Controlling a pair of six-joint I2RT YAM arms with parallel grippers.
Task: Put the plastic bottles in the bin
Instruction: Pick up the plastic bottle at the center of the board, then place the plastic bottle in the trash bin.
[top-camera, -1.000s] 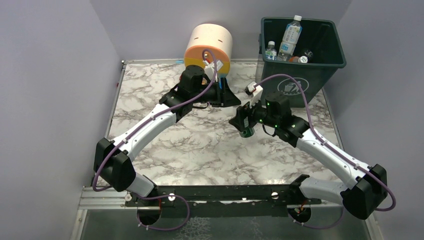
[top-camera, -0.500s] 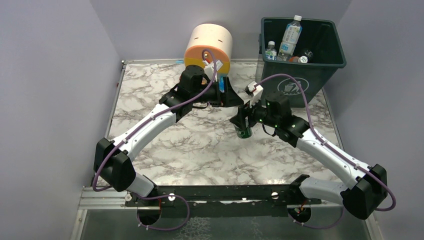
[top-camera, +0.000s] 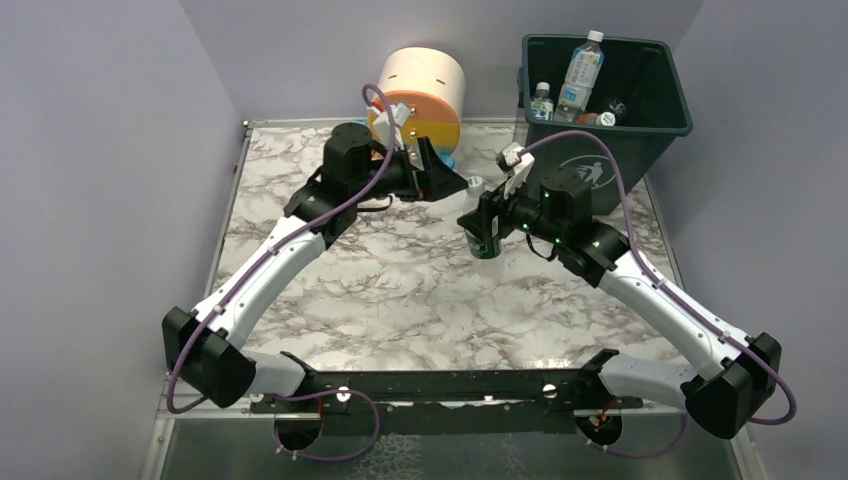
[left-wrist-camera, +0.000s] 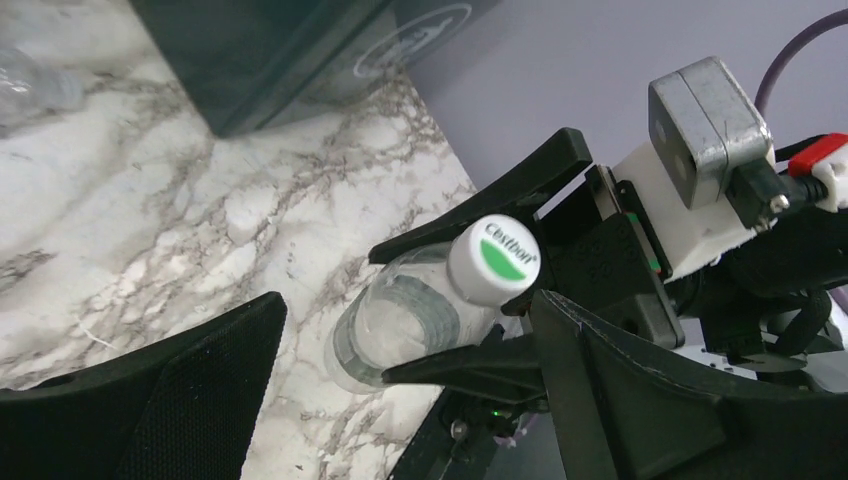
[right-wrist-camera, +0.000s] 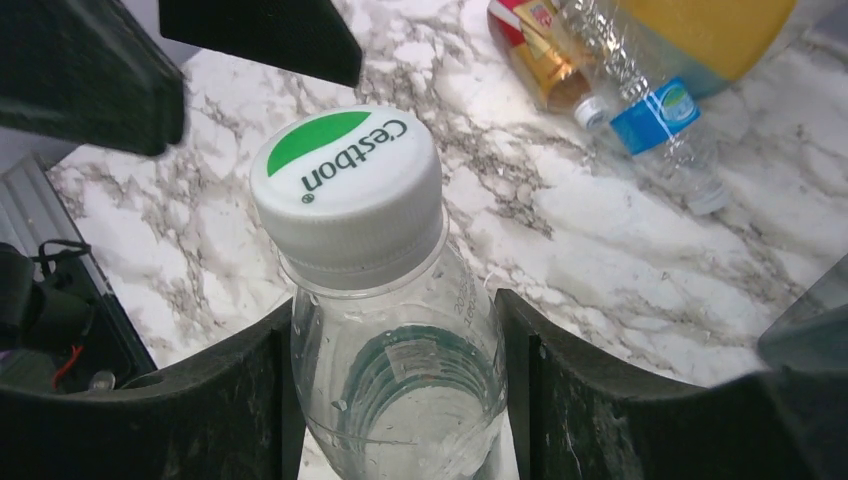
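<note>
Since my right gripper (right-wrist-camera: 395, 310) is clamped on the clear bottle (right-wrist-camera: 350, 190) below its cap and my left gripper (top-camera: 443, 182) stands apart just beside, I should lift clear before swinging ahead-right to the bin (top-camera: 640, 150).

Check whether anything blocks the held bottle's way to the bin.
Nothing loose stands between them. The clear bottle, gripped by the right end effector, only has the near wall of the bin to clear, so it must go over the rim. The open left end effector sits by the cap, away from the bin.
</note>
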